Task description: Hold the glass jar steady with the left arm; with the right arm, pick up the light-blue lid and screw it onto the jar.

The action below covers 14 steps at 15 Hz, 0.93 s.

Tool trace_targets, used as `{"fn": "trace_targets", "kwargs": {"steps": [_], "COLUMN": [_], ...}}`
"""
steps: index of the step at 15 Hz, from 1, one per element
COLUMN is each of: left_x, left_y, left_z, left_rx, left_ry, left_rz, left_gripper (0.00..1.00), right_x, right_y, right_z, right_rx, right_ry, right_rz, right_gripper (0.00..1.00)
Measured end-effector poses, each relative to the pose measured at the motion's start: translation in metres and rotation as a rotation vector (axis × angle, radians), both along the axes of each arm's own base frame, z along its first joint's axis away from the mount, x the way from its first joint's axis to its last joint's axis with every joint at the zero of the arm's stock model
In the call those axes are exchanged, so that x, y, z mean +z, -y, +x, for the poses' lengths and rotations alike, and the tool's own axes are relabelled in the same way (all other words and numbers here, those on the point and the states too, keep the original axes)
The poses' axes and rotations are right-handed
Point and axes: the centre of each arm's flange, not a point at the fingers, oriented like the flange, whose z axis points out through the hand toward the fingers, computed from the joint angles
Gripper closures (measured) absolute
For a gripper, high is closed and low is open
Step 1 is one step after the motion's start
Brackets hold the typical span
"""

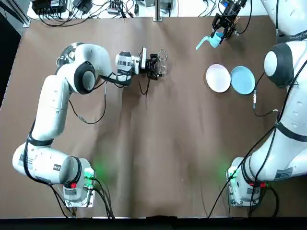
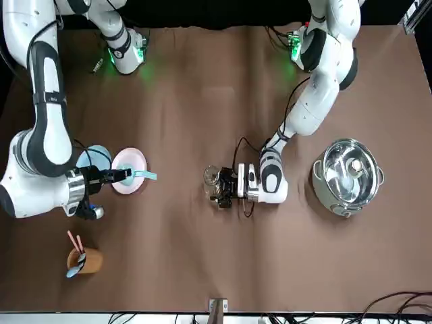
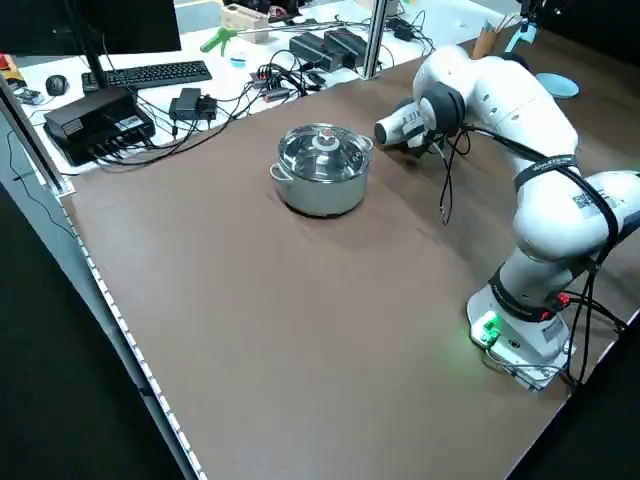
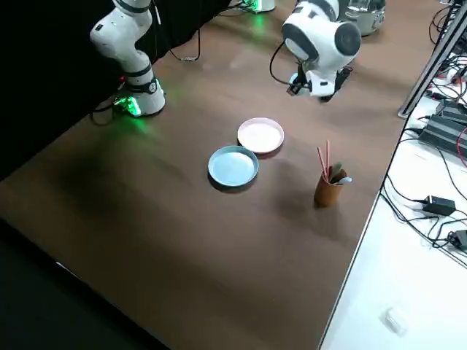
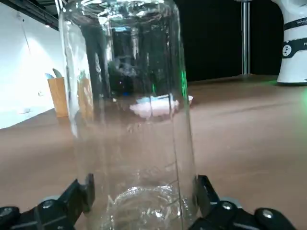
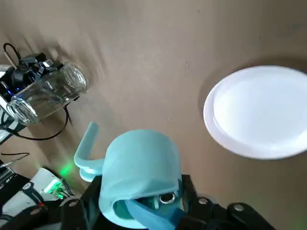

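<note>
The clear glass jar point(image 1: 162, 62) stands upright on the brown table, back of centre. My left gripper point(image 1: 154, 65) is shut on its base, with one finger point(image 5: 80, 197) on each side of the jar point(image 5: 127, 110). The front view shows the jar point(image 2: 212, 179) beside that gripper point(image 2: 225, 185). My right gripper point(image 1: 222, 29) hangs raised over the far right of the table, shut on a light-blue cup-shaped lid piece point(image 1: 211, 40) with a curved tab. In the right wrist view the light-blue piece point(image 6: 139, 165) sits between the fingers, well apart from the jar point(image 6: 47, 93).
A white plate point(image 1: 218, 78) and a light-blue plate point(image 1: 242, 80) lie side by side on the right. A steel pot point(image 2: 347, 177) with a lid stands behind the left arm. A brown cup point(image 2: 84, 260) holding sticks is at the far right corner.
</note>
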Motion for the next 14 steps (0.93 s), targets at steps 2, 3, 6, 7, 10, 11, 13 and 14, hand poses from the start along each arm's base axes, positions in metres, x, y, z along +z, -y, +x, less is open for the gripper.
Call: {"fn": "trace_targets", "kwargs": {"steps": [2,3,6,7,10,11,13,14], "left_x": [0.0,0.0,0.0,0.0,0.0,0.0,0.0,0.0], "left_y": [0.0,0.0,0.0,0.0,0.0,0.0,0.0,0.0], "left_z": [0.0,0.0,0.0,0.0,0.0,0.0,0.0,0.0], "left_rx": [0.0,0.0,0.0,0.0,0.0,0.0,0.0,0.0], "left_ry": [0.0,0.0,0.0,0.0,0.0,0.0,0.0,0.0], "left_rz": [0.0,0.0,0.0,0.0,0.0,0.0,0.0,0.0], "left_gripper": [0.05,0.05,0.05,0.05,0.05,0.05,0.05,0.05], "right_x": [0.013,0.019,0.043,0.05,0.075,0.083,0.096,0.1], "right_y": [-0.01,-0.017,-0.05,-0.06,-0.093,-0.103,-0.129,-0.145], "right_z": [0.0,-0.001,-0.007,-0.01,-0.013,-0.014,-0.015,-0.016], "right_rx": [-0.039,-0.058,-0.143,-0.175,-0.285,-0.312,-0.367,-0.392], "right_ry": [-0.032,-0.042,-0.079,-0.092,-0.108,-0.106,-0.087,-0.071], "right_rz": [-0.033,-0.051,-0.133,-0.168,-0.254,-0.267,-0.283,-0.285], "right_gripper": [0.31,0.31,0.31,0.31,0.31,0.31,0.31,0.31]}}
